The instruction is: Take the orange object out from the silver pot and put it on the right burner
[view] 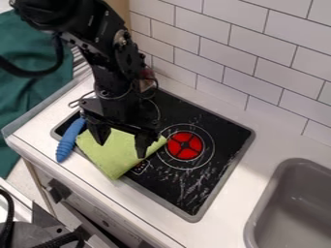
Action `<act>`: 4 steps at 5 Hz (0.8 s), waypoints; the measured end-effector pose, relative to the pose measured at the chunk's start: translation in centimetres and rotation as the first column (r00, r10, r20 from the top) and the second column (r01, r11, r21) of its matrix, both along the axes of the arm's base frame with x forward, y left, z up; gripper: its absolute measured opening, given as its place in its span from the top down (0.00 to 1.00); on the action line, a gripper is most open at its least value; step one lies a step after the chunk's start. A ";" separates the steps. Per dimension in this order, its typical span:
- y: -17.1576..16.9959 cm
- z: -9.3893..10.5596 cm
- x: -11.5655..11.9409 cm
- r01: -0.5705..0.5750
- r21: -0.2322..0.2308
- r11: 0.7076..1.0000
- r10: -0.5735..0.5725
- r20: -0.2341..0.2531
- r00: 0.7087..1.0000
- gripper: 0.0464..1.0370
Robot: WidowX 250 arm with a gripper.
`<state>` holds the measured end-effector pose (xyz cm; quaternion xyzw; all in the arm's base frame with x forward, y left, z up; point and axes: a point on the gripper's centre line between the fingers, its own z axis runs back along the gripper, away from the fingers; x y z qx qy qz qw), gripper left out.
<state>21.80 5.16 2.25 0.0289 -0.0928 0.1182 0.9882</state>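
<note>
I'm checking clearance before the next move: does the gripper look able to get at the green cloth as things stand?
Probably yes: the gripper hangs right over the green cloth with its jaws apart, and I see nothing lying on the cloth's near part.

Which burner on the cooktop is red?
The right burner, a red disc with a black cross, nearer the grey sink; the left burner, partly behind the black arm, has a white outline.
</note>
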 end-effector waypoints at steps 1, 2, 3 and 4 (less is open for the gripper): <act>-0.1 -0.6 -0.3 0.002 -0.012 1.000 -0.002 -0.025 1.000 0.04; 0.2 -1.2 1.7 0.039 -0.042 0.998 -0.041 -0.032 0.999 0.04; 0.6 -0.8 3.4 0.071 -0.037 0.997 -0.072 -0.014 0.997 0.04; 1.1 -0.5 6.5 0.135 -0.032 0.990 -0.135 0.003 0.991 0.04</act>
